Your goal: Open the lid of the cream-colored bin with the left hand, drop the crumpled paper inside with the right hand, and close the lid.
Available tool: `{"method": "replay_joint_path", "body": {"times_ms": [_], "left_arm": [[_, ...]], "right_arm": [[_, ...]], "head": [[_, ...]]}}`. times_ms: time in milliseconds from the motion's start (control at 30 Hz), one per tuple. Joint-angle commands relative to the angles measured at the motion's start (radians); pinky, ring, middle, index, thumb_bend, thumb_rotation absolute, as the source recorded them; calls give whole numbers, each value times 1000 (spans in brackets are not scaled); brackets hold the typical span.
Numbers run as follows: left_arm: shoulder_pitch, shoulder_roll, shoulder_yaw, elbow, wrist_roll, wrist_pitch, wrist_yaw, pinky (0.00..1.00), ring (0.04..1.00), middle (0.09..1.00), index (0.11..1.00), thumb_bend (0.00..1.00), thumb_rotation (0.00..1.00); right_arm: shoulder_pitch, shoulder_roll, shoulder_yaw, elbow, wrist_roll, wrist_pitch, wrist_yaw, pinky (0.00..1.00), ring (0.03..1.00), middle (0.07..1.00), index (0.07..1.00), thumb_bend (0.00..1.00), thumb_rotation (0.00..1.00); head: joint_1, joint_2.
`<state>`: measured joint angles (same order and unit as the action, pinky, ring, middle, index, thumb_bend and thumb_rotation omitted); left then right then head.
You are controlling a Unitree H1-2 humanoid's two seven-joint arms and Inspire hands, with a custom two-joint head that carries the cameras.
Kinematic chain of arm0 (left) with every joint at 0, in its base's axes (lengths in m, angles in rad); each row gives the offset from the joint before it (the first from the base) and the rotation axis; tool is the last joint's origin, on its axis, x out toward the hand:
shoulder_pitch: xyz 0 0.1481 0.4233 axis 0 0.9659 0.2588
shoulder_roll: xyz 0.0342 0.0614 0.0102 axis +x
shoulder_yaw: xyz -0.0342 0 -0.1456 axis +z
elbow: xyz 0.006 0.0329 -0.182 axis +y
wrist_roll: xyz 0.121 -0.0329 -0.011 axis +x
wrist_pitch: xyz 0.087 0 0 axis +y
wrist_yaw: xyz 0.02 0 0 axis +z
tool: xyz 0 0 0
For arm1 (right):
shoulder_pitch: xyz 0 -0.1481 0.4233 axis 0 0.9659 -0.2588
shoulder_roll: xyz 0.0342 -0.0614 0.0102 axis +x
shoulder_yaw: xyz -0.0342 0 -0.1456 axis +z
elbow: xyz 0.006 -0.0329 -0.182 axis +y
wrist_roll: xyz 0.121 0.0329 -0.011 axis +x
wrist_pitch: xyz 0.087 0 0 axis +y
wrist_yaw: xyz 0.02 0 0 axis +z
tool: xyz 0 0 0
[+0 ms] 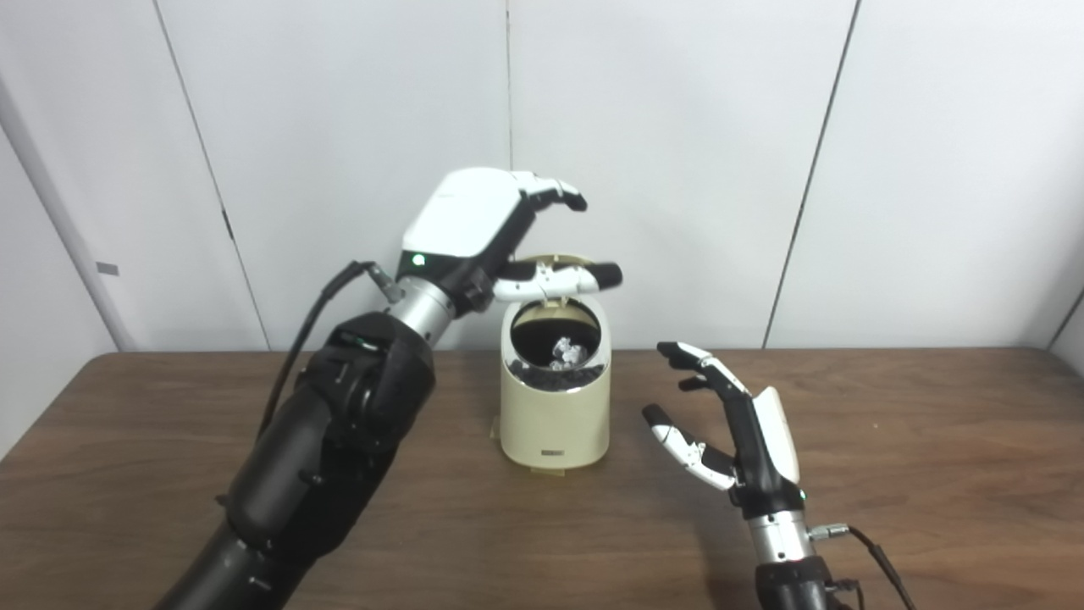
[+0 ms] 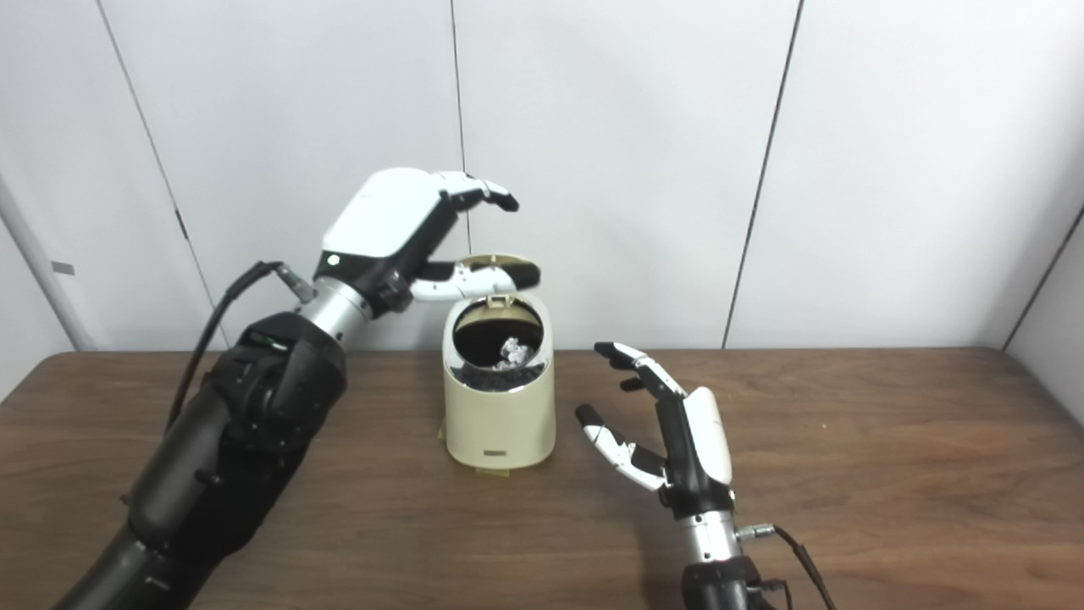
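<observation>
The cream-colored bin (image 1: 555,419) stands upright mid-table with its lid (image 1: 555,261) swung up behind the opening. Inside the dark opening lies the crumpled paper (image 1: 569,351), white and small. My left hand (image 1: 500,229) hovers over the bin's top; its thumb reaches across just in front of the raised lid and its fingers arch above, apart, holding nothing. My right hand (image 1: 728,424) stands on the table side to the right of the bin, palm toward it, fingers spread and holding nothing.
The brown wooden table (image 1: 931,474) stretches wide to the right and left of the bin. White wall panels stand behind it. A cable trails from each wrist.
</observation>
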<state>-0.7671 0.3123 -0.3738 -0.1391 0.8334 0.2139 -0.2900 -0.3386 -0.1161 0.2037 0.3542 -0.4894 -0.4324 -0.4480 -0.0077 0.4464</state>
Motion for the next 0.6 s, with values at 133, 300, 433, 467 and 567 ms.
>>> {"method": "replay_joint_path", "body": {"times_ms": [133, 300, 433, 467, 567], "left_arm": [[-36, 25, -12, 4, 101, -35, -9, 991, 879, 806, 791, 865, 1000], [-32, 44, -35, 18, 213, -62, -8, 1000, 909, 830, 791, 889, 1000], [-24, 40, -38, 34, 277, -66, -6, 1000, 929, 828, 792, 934, 1000], [-22, 38, -36, 35, 286, -66, -7, 1000, 928, 826, 791, 935, 1000], [-17, 30, -31, 45, 307, -63, -11, 1000, 930, 825, 794, 939, 1000]], "right_arm": [[43, -4, 24, 70, 2, -37, -33, 610, 743, 771, 751, 211, 521], [46, 3, 23, 62, 14, -37, -24, 617, 746, 773, 754, 216, 497], [50, 5, 22, 52, 17, -36, -16, 616, 746, 773, 758, 213, 460], [50, 5, 22, 52, 17, -36, -15, 622, 749, 774, 758, 211, 447], [51, 5, 20, 52, 23, -36, -9, 630, 755, 778, 761, 216, 428]], "head": [[-3, 2], [-6, 4], [-7, 5], [-7, 5], [-8, 4]]}}
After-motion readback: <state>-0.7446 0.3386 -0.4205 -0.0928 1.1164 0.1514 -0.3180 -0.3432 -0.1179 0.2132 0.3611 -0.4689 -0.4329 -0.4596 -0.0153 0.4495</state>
